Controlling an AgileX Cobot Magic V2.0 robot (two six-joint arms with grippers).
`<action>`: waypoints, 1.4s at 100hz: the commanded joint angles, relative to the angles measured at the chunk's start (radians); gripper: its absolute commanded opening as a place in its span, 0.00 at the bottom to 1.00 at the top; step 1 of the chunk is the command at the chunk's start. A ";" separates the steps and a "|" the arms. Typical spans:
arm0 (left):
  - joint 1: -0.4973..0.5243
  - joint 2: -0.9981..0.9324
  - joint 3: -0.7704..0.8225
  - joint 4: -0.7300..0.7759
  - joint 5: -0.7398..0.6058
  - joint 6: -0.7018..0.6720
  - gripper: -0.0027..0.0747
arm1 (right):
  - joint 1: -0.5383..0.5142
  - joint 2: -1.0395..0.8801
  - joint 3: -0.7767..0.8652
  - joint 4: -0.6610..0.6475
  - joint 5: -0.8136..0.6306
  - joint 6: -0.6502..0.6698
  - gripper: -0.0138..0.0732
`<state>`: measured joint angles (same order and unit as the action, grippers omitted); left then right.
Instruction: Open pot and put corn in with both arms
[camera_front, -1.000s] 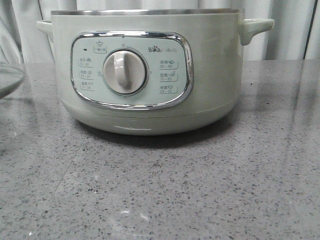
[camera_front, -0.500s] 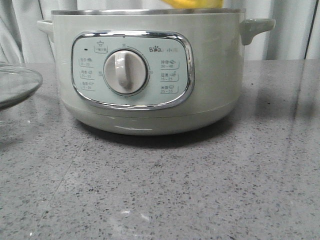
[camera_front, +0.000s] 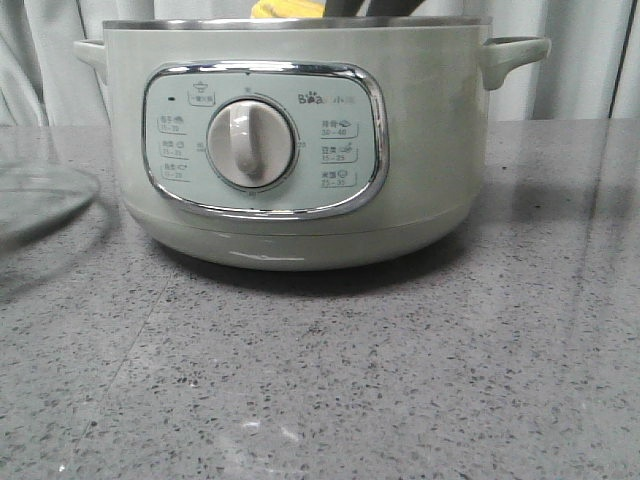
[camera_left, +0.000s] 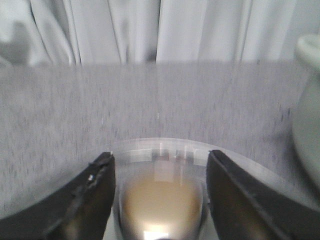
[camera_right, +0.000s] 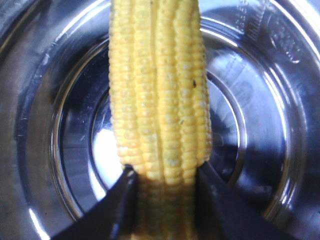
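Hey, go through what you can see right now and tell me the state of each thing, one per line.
Pot: open, lid off, upright on the table.
Corn: gripped by the right gripper, over the pot's steel inside.
Lid: off the pot, at its left; left gripper jaws on either side of its knob.

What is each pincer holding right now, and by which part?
The right pincer grips the corn near one end, over the pot. The left pincer straddles the glass lid at its knob; contact isn't clear.
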<state>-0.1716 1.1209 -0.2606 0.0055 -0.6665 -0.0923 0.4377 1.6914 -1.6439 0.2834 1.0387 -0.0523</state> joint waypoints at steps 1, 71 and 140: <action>-0.002 -0.018 -0.037 -0.005 -0.129 -0.014 0.52 | 0.004 -0.041 -0.038 0.018 -0.034 -0.011 0.47; -0.002 -0.179 -0.037 0.008 -0.152 -0.014 0.50 | 0.004 -0.123 -0.038 -0.006 0.014 -0.011 0.36; -0.002 -0.848 -0.037 -0.020 0.497 -0.015 0.01 | 0.006 -0.634 0.363 -0.265 -0.412 -0.011 0.09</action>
<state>-0.1716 0.3197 -0.2684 0.0180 -0.1956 -0.0983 0.4393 1.1425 -1.3592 0.0527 0.8008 -0.0555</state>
